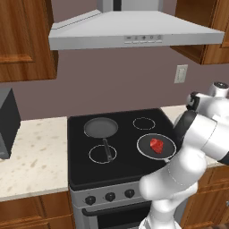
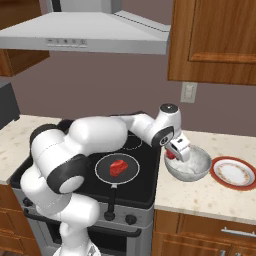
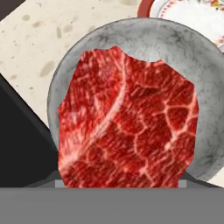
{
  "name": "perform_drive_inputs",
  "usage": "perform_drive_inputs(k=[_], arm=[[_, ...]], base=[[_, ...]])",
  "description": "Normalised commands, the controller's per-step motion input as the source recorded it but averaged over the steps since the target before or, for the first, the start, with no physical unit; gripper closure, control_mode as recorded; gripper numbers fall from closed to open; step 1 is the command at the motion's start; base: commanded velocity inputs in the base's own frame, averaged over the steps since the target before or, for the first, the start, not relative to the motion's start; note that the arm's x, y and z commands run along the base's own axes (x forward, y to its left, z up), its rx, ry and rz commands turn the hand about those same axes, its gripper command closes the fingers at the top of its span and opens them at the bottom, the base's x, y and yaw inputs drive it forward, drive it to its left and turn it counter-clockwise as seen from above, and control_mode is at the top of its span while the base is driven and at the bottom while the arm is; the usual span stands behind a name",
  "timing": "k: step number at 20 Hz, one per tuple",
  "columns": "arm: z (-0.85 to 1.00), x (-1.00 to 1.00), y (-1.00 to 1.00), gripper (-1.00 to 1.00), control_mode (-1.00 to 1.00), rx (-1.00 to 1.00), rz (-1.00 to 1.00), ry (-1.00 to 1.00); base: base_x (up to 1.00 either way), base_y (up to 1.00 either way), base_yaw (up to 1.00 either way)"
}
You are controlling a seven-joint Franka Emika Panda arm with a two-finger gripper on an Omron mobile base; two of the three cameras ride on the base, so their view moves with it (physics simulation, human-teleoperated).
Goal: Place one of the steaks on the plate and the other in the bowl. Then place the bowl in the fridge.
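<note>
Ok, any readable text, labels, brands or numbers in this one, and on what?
None can be read.
Range hood: small marks on its control strip, too small to read.
Stove knobs: no legible markings.
Plate: a decorative rim pattern, no lettering.

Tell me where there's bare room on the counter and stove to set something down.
Free: the speckled counter left of the stove, between the dark appliance and the cooktop, and the back right burner. Crowded: right of the stove, where the bowl with the gripper and a steak over it sits beside the plate; the front right and back left burners carry pans.
</note>
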Motion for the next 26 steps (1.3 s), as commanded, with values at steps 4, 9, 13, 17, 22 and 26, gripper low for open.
perform_drive_inputs(k=[4, 9, 13, 17, 22, 26], arm=[[-0.16, 0.12, -0.26, 1.0, -1.0, 0.0, 0.0, 0.0], [-0.18, 0.04, -0.2, 1.0, -1.0, 0.0, 0.0, 0.01], [-0.14, 0.0, -0.05, 1.0, -1.0, 0.0, -0.02, 0.06], [-0.09, 0.0, -0.01, 1.0, -1.0, 0.0, -0.01, 0.01], [-0.1, 0.0, 0.0, 1.0, -1.0, 0.0, 0.0, 0.0], [-0.18, 0.0, 0.0, 1.0, -1.0, 0.0, 0.0, 0.0]], base=[[0.0, 0.0, 0.0], [0.0, 0.0, 0.0], [0.0, 0.0, 0.0], [0.0, 0.0, 0.0], [0.0, 0.0, 0.0], [0.0, 0.0, 0.0]])
